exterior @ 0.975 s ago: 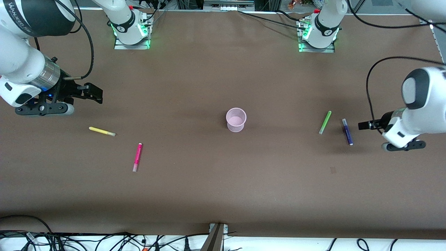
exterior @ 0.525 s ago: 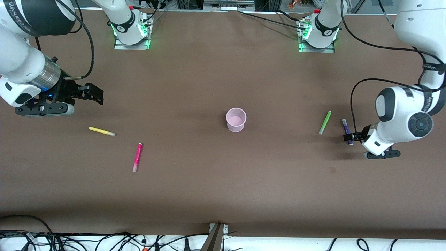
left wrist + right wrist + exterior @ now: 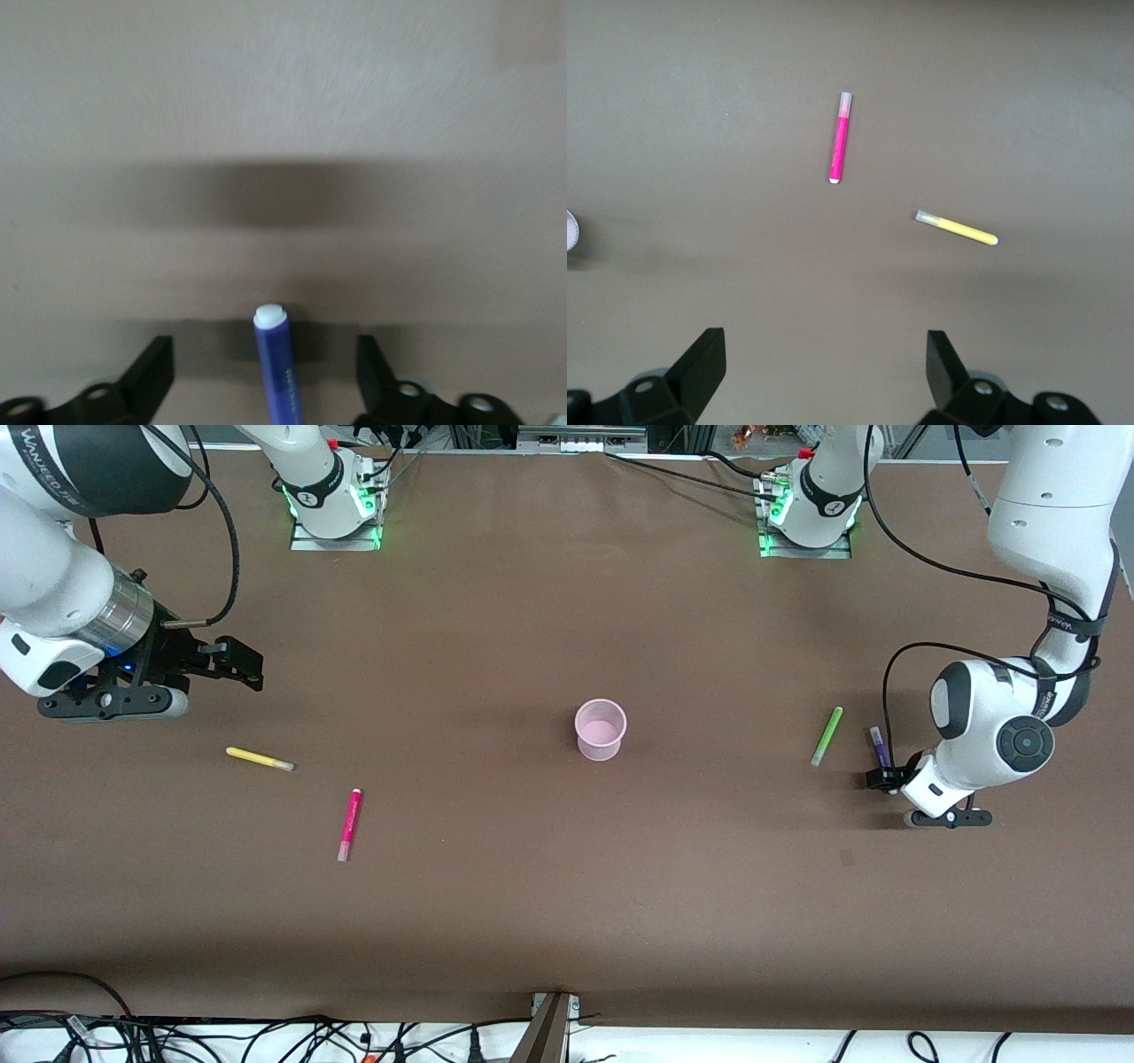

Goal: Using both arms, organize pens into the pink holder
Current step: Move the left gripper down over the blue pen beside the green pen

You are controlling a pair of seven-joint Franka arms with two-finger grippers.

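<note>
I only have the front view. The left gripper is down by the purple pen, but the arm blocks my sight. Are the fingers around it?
Observer: Yes. In the left wrist view the purple pen lies midway between the left gripper's open fingers, with a gap on each side.
Operator: Which end of the pen is it at?
Observer: The wrist view shows the white tip poking out just past the fingers.
Operator: And the right gripper?
Observer: The right gripper is open too, holding nothing; its camera looks down on the magenta pen and the yellow pen.
</note>
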